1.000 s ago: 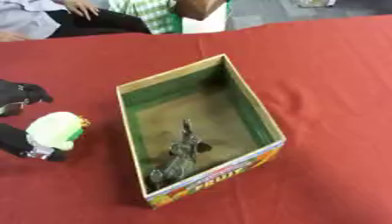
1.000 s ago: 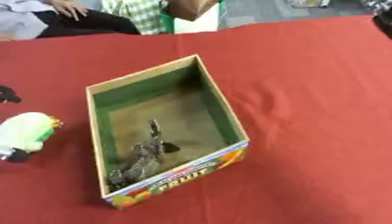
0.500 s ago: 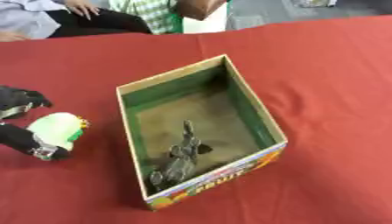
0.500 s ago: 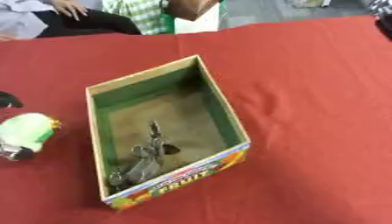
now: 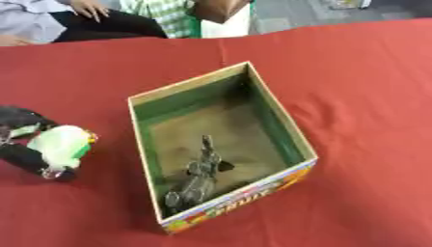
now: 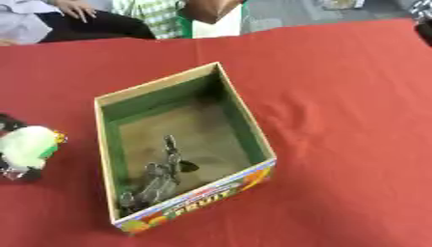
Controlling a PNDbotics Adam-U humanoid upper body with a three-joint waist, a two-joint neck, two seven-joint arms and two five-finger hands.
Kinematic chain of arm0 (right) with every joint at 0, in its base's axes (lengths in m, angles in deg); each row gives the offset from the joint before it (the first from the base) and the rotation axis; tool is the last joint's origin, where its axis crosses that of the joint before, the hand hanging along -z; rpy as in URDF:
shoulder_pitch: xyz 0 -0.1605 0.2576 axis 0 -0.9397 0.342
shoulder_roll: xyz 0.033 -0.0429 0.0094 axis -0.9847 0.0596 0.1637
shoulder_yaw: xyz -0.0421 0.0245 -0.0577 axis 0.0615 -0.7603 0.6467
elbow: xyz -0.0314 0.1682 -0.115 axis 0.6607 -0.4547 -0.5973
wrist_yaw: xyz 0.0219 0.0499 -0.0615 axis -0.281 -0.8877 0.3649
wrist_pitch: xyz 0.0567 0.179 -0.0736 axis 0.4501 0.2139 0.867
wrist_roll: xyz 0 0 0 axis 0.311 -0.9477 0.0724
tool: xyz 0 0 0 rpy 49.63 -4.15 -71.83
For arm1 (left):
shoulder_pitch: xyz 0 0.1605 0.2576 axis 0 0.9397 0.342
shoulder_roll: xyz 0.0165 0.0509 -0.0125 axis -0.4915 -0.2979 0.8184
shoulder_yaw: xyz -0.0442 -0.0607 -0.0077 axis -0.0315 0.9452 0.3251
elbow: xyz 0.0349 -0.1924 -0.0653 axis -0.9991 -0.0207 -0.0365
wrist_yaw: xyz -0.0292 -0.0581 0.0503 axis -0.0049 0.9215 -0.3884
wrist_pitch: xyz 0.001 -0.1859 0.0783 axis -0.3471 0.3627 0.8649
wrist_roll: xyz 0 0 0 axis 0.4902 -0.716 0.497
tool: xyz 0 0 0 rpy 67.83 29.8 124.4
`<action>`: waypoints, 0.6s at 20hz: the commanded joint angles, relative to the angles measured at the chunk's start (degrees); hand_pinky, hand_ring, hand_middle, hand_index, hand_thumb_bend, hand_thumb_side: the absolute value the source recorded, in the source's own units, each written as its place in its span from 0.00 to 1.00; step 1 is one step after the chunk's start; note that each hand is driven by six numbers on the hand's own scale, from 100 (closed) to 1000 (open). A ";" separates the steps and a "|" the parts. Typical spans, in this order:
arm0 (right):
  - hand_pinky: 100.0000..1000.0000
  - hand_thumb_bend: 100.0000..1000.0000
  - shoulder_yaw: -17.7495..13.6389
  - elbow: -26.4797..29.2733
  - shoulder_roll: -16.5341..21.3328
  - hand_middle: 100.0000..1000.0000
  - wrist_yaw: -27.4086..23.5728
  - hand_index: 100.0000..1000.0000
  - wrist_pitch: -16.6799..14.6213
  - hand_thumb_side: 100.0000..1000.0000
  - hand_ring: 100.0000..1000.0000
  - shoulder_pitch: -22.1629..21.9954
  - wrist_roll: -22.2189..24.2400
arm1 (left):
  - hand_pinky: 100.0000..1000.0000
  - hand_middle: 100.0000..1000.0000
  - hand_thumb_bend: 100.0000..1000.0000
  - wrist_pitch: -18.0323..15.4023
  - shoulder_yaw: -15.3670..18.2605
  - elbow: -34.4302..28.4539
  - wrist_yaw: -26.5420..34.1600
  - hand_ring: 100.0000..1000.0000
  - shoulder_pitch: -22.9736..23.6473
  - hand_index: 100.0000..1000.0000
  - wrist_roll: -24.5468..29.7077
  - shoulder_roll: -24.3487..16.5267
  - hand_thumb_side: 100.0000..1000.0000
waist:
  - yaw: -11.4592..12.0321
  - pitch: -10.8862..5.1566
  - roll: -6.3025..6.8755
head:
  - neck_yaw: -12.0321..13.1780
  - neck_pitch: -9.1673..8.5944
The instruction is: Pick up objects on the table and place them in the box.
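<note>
A white and green soft toy (image 5: 59, 144) is at the table's left edge, with my left hand (image 5: 23, 157) curled round it, black fingers above and below. An open cardboard box (image 5: 283, 123) with green inner walls and a fruit print on its front stands in the middle. A grey toy animal (image 5: 198, 173) lies inside at its near end. A dark shape (image 6: 423, 30) at the upper right edge looks like part of my right hand, mostly cut off by the edge.
A red cloth (image 5: 371, 96) covers the whole table. People sit along the far edge (image 5: 101, 19), none reaching onto the table.
The upper fingers of my left hand have come down a little onto the soft toy. The toy and the box have stayed in place.
</note>
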 commanded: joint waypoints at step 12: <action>0.95 0.00 -1.13 0.24 0.04 0.77 0.12 0.85 0.66 1.00 0.91 -0.10 0.21 | 0.32 0.60 0.04 2.04 1.25 -1.40 -4.27 0.58 -1.31 0.80 -0.63 0.16 0.24 | -0.25 -1.29 -0.20 | -0.03 -0.60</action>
